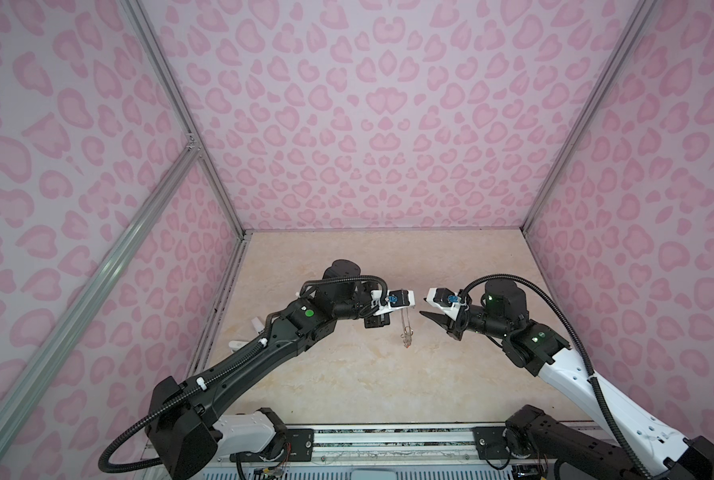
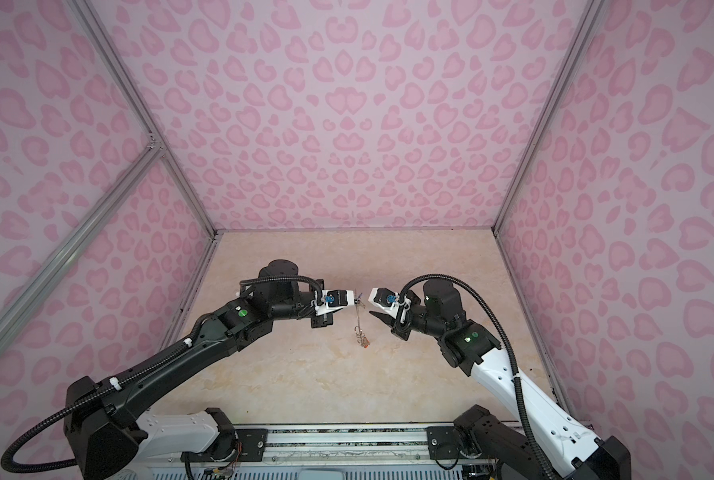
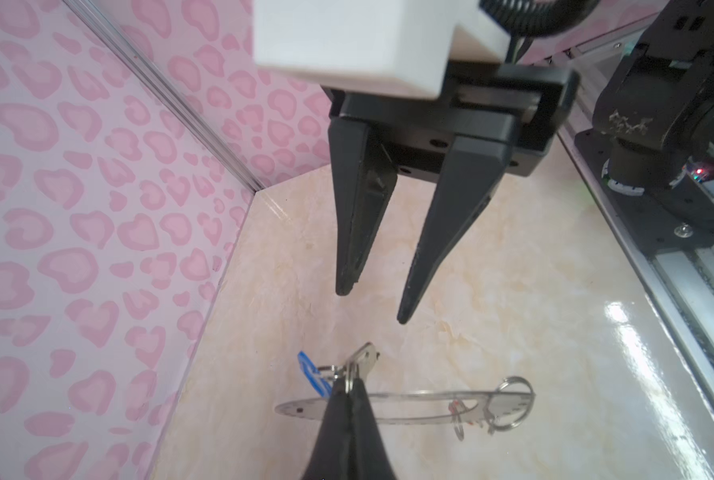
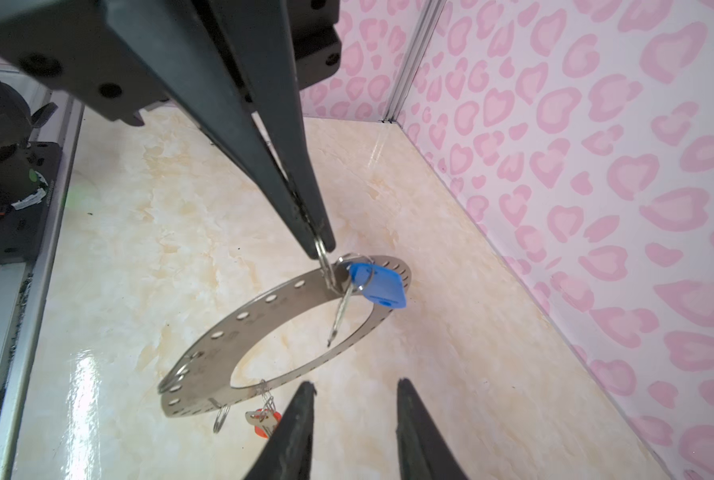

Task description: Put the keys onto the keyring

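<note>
The keyring (image 4: 222, 345), a flat grey disc with holes round its rim, hangs in the air above the marble table. In both top views the keyring (image 1: 405, 325) (image 2: 360, 323) shows edge-on. My left gripper (image 3: 349, 388) (image 4: 324, 245) is shut on the small split ring of the blue-tag keys (image 4: 382, 284) (image 3: 311, 374), which sit at the disc's upper rim. The orange-red-tag keys (image 4: 263, 422) (image 2: 364, 343) dangle from a wire clip at its lower rim. My right gripper (image 4: 355, 384) (image 3: 374, 305) (image 1: 423, 312) stands open and holds nothing, a short way from the disc.
Pink patterned walls close in the table (image 1: 347, 374) on three sides. The metal rail (image 1: 388, 436) with both arm bases runs along the front edge. Small white parts (image 1: 257, 324) lie by the left wall behind the left arm.
</note>
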